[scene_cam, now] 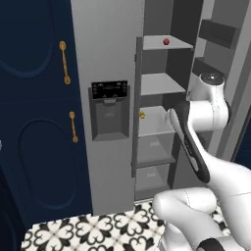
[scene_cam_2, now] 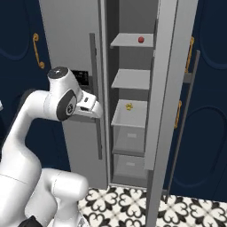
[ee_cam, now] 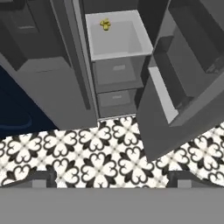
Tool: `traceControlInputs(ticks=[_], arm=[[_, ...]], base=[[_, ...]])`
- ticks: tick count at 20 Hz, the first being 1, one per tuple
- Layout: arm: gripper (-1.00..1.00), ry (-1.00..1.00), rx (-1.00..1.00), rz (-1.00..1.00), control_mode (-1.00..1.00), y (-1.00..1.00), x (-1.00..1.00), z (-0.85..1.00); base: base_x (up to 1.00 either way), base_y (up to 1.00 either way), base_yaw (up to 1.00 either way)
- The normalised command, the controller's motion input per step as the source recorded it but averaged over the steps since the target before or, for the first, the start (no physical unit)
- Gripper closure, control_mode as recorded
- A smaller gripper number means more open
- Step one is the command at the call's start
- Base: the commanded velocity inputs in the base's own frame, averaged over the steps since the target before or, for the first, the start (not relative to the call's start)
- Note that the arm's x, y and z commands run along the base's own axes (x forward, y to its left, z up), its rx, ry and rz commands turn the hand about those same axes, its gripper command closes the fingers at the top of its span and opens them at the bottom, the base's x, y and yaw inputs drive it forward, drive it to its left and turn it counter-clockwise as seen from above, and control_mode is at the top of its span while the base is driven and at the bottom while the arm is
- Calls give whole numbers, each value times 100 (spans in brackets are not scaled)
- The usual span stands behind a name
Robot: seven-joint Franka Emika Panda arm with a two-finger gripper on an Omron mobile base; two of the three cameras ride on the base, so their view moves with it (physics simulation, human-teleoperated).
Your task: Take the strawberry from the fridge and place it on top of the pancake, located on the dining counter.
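The fridge (scene_cam: pixel 110 59) stands with its right door swung open, baring a column of grey shelves, and no brand name or readable label shows anywhere on it; the black dispenser panel (scene_cam: pixel 109 90) on the closed left door carries only faint light marks too small to read. The strawberry (scene_cam: pixel 166 41) sits alone on the top shelf (scene_cam: pixel 169 44), toward its front right, well above the arm. Two shelves lower, a small yellow item (scene_cam_2: pixel 129 106) lies near the back of a pale tray-like shelf (scene_cam_2: pixel 128 116). In the hand view the hand (ee_cam: pixel 112 181) points down at the black-and-white patterned floor (ee_cam: pixel 100 153) in front of the fridge, its two dark fingertips (ee_cam: pixel 41 178) set far apart at the bottom corners, jaws wide with nothing between them. Navy cabinets (scene_cam: pixel 34 127) with gold handles (scene_cam: pixel 64 62) flank the fridge.
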Motion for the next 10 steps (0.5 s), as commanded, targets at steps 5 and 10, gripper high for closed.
traceControlInputs(ticks=[5,10], arm=[[-100,2,12,-1,-100,0,-74,30],[-100,0,-4,0,-100,2,-78,-3]], base=[[0,0,0],[0,0,0]])
